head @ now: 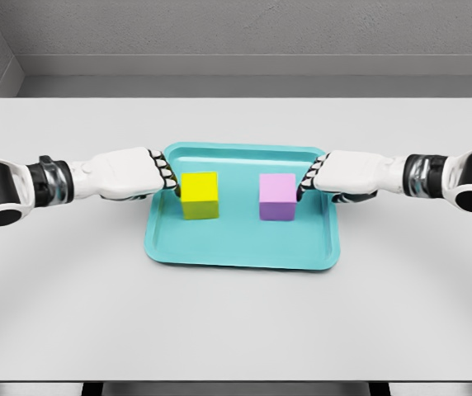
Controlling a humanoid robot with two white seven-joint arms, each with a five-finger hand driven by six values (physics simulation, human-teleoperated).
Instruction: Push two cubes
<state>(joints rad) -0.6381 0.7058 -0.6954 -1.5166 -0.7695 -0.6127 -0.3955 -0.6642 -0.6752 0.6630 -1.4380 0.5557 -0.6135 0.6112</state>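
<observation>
Left hand (149, 173) sits at the tray's left edge, fingers curled into a loose fist, holding nothing, knuckles touching or all but touching the left face of the yellow cube (200, 195). Right hand (339, 175) mirrors it on the other side: fingers curled, nothing held, knuckles up against the right face of the pink cube (277, 197) (contact looks made, but the gap is too small to be sure).

Both cubes stand upright in the tray (240, 252), near its back half, yellow on the left, pink on the right, with bare tray floor between them. They're apart, not touching.

Handling, as a judgement: the cubes look rigid, plain-sided and prob. light, so they should slide rather than need lifting. The tray floor looks smooth, so friction is likely low and a cube may skate on or twist if pushed off-centre. No grip is needed; best contact is flat knuckles on the middle of each outer face, low enough not to tip the cube. Pushing inward would bring the two together mid-tray.

Risks: an off-centre shove spins a cube; too much force could shift the tray itself, since nothing visibly holds it on the table (236, 330).

The tray lies central on the table, w/ both arms coming in level from the sides.
</observation>
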